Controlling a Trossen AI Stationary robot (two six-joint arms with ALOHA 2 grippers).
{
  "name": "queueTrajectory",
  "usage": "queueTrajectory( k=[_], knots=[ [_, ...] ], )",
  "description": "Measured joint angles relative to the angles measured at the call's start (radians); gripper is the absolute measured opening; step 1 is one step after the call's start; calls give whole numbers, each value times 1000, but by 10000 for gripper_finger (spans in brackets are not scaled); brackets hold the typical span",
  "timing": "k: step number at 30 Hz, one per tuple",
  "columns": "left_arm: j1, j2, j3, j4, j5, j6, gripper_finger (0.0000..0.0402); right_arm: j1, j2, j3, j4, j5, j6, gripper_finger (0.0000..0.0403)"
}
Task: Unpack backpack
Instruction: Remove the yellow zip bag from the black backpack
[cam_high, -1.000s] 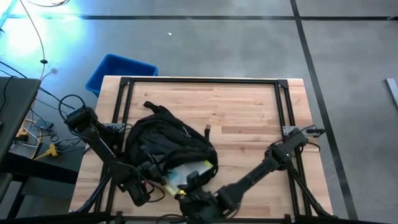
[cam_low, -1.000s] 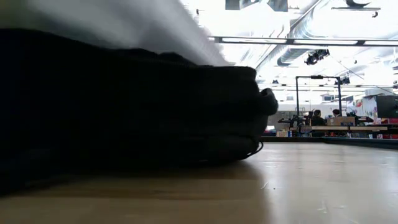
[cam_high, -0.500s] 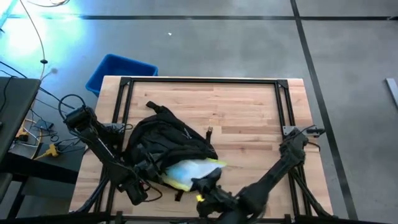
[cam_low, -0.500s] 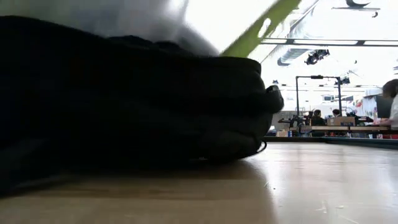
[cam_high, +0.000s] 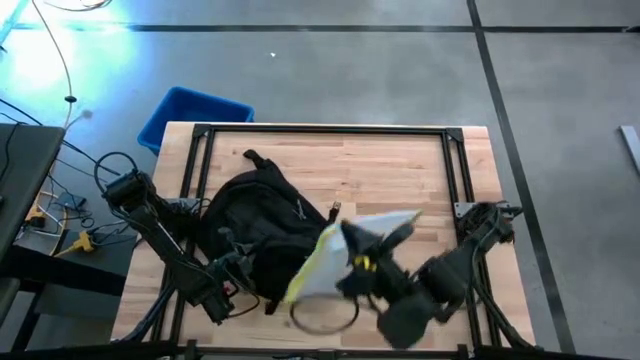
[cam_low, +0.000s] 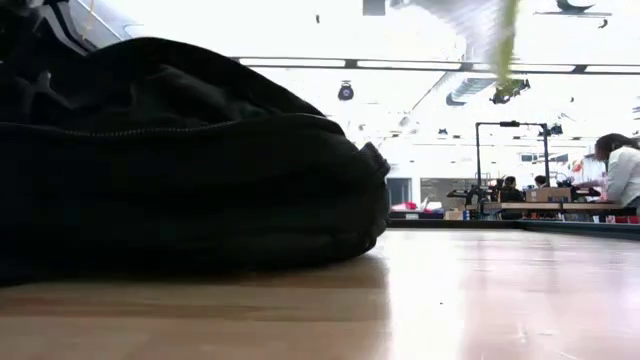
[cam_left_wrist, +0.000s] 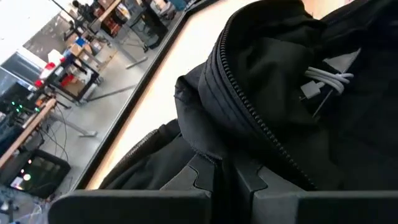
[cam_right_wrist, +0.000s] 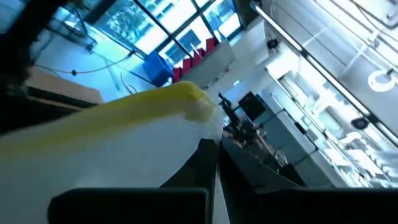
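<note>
The black backpack (cam_high: 262, 222) lies on the table's left half, its zipped opening (cam_left_wrist: 249, 106) gaping toward the near edge, a white cable (cam_left_wrist: 326, 79) inside. My left gripper (cam_high: 238, 266) is shut on its rim at the near left. My right gripper (cam_high: 358, 252) is shut on a clear pouch with a yellow edge (cam_high: 335, 255), held in the air to the right of the backpack. In the low view the backpack (cam_low: 180, 170) fills the left, and the pouch's yellow edge (cam_low: 507, 40) shows at the top. My left gripper pinches the backpack's fabric beside the zipper (cam_left_wrist: 214, 158) between its two fingers, coming nearly level from the table's near left. The backpack rests on the table. My right gripper pinches the pouch's clear wall (cam_right_wrist: 186, 155) close to one end of the yellow edge (cam_right_wrist: 177, 94). The pouch is lifted clear of the table and the backpack and stands out tilted from the fingers.
A blue bin (cam_high: 195, 115) stands on the floor past the table's far left corner. A dark loop (cam_high: 325, 314) shows near the front edge below the pouch. The table's far and right parts (cam_high: 400, 165) are bare wood. A person (cam_low: 622, 172) sits far behind.
My right gripper has risen and swung toward the table's right, drawing the pouch out of the backpack's opening until it hangs clear in the air. The backpack has shifted a little toward the far edge and sagged. My left gripper has kept its hold, turning slightly.
</note>
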Motion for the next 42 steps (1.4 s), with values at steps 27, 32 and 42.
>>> queueTrajectory(
  k=[27,32,42],
  knots=[
    [-42,0,0,71,-2,-11,0,-498,-94,-464,-796,-495,680,0],
    [-42,0,1,78,-6,0,0,-435,-94,-514,-785,-561,727,0],
    [-42,0,1,90,-6,0,0,-332,-94,-795,-350,-1027,750,0]
  ],
)
